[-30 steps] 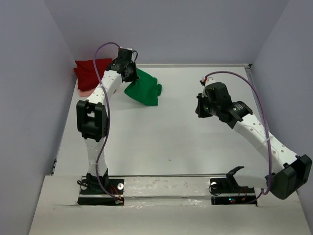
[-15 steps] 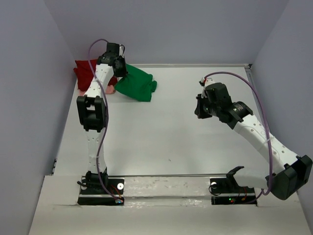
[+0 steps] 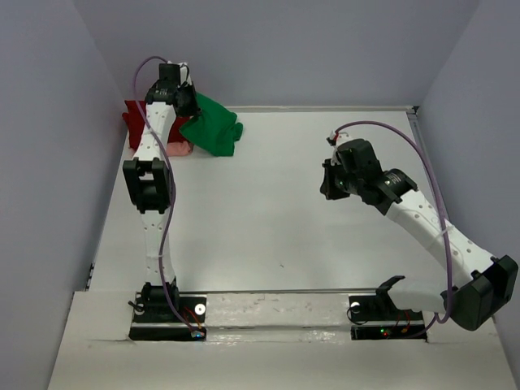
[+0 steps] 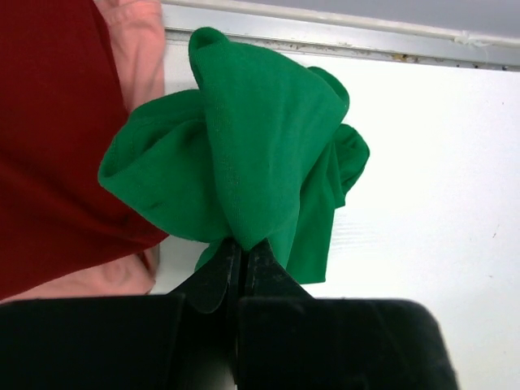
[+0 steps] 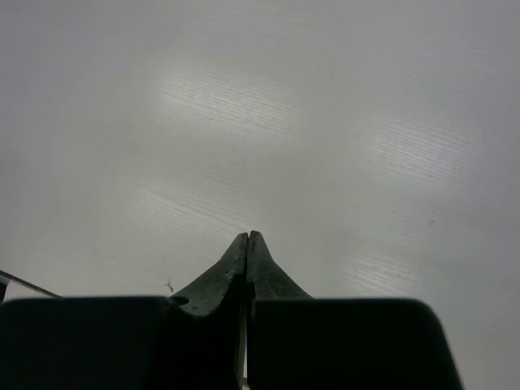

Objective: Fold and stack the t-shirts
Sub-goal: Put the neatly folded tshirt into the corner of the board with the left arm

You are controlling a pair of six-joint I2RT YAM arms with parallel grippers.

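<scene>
As bare worktop (image 3: 260, 207) spreads mid-scene, our left pincer (image 4: 241, 252) grips the green t-shirt (image 4: 252, 146) at the far-left corner, by the dark red t-shirt (image 4: 49, 138); right pincer (image 5: 247, 244) closed.

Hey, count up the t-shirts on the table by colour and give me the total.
green t-shirt: 1
dark red t-shirt: 1
salmon pink t-shirt: 1
Total: 3
</scene>
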